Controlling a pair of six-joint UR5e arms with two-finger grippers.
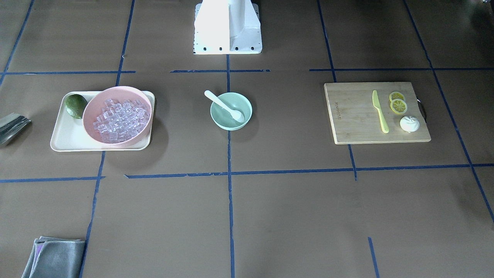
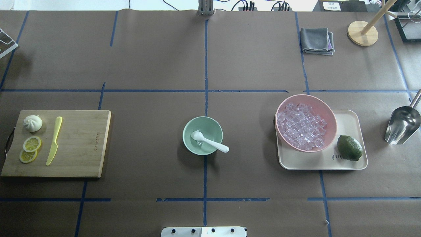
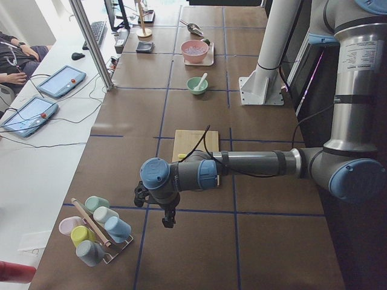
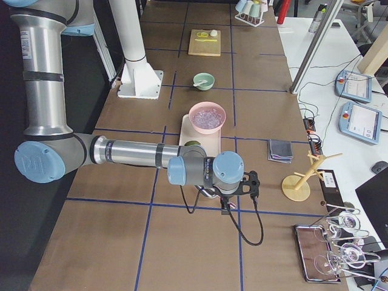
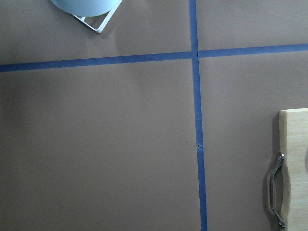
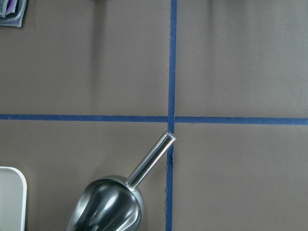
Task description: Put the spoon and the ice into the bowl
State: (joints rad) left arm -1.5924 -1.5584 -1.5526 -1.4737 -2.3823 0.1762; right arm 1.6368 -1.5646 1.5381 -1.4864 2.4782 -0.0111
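White spoon (image 2: pixel 210 142) rests in the mint-green bowl (image 2: pixel 189 127) mid-bench, handle over the rim. Ice cubes (image 2: pixel 300 125) fill the pink bowl (image 2: pixel 326 110). Left hand (image 3: pixel 169 219) and right hand (image 4: pixel 226 209): wide open.

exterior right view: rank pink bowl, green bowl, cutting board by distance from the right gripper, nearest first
1. pink bowl: on the robot's right side of the table, closest to the right gripper.
2. green bowl: mid-table, in front of the robot's base.
3. cutting board: far end, on the robot's left side.
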